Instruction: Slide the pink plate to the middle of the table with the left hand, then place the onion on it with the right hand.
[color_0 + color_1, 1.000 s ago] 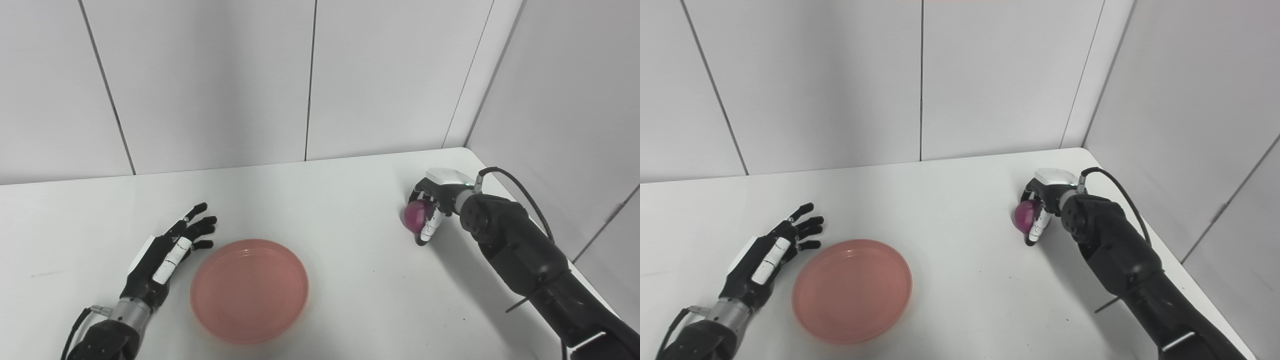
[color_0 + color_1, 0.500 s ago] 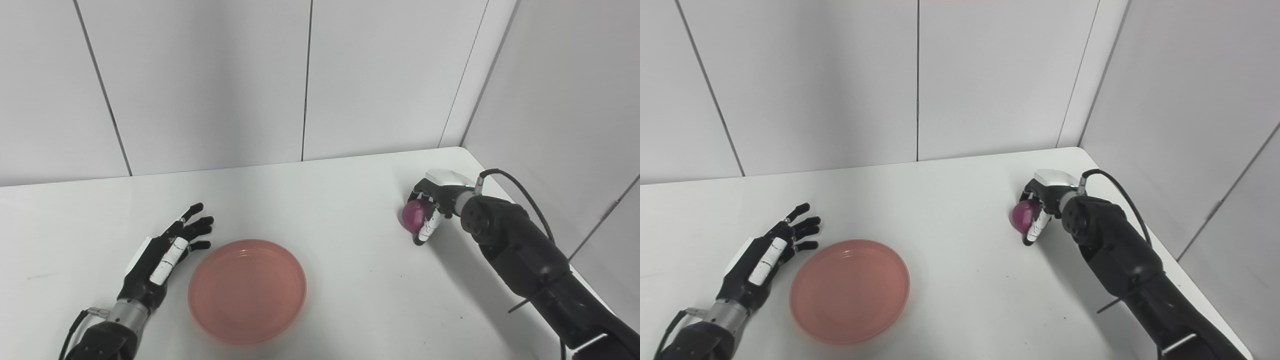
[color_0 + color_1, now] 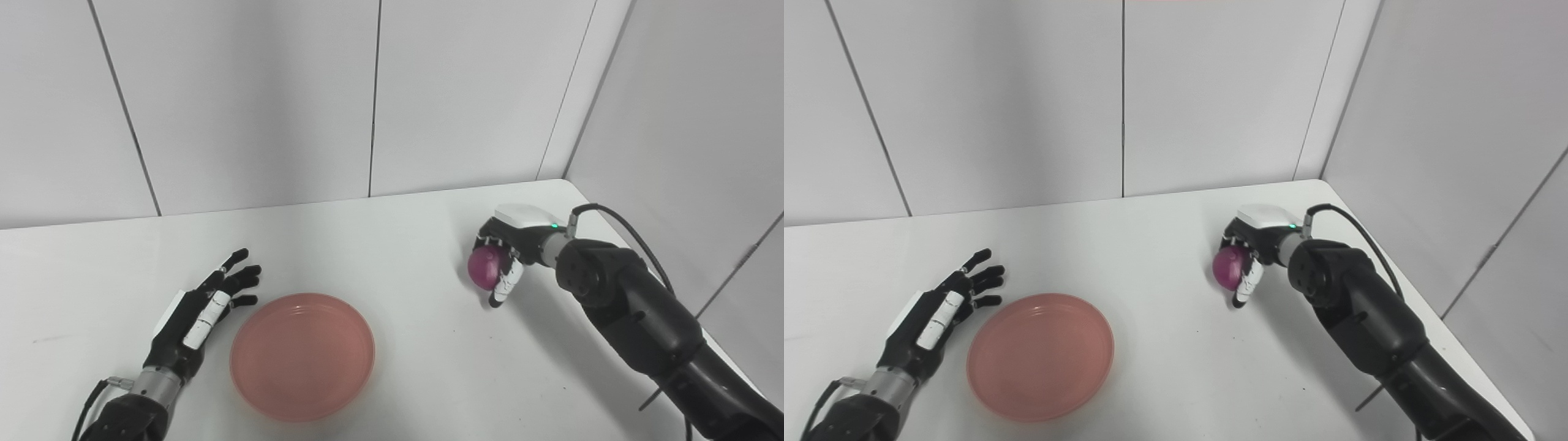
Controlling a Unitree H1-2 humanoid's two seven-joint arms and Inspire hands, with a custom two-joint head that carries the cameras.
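One onion (image 3: 485, 267) sits gripped within the right hand (image 3: 503, 254) fingers (image 3: 508, 283).

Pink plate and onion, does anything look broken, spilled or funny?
Nothing stands out. The pink plate lies flat and whole on the table, beside the open left hand. The right hand holds the onion, which looks unharmed.

Clasped around the purple onion (image 3: 485, 267), the right hand (image 3: 505, 257) now sits farther left over the white table (image 3: 416, 257) than a second ago, closer to the pink plate (image 3: 302, 355) though well apart from it, while the camera view shifts slightly.
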